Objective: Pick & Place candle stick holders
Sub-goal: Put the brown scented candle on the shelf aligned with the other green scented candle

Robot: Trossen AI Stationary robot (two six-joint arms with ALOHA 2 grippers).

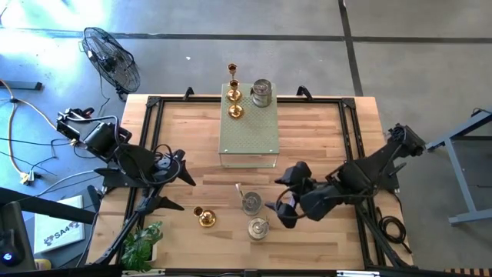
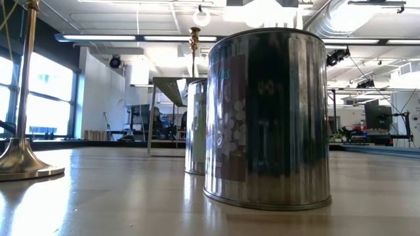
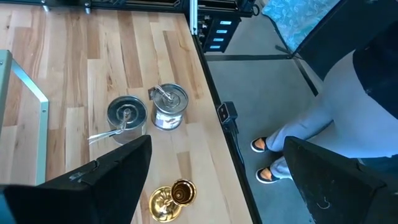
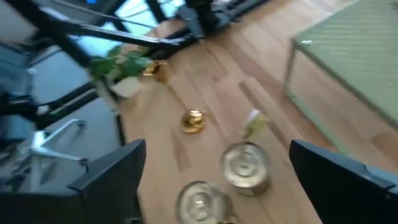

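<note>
— High view, from the left: what's the left gripper [image 1: 171, 183] doing?
— Jaws wide, empty; a gold holder [image 1: 204, 217] stands just beside it.
— And the right gripper [image 1: 285, 195]?
— Spread wide, holding nothing, two silver holders [image 1: 252, 203] right by its fingertips. Three more stand on the green box [image 1: 250, 131] beyond.

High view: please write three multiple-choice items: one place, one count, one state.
1. The squat silver cylindrical holder farthest from the arms stands: A on the pale green perforated box; B on the floor; C under the table.
2. Silver holders standing on the bare wooden table: A none; B two; C five.
3. The right tool is: A open, empty; B shut on a holder; C out of view.
A: it sits on the box top. B: two stand by the right tool. A: fingers apart, nothing between.
</note>
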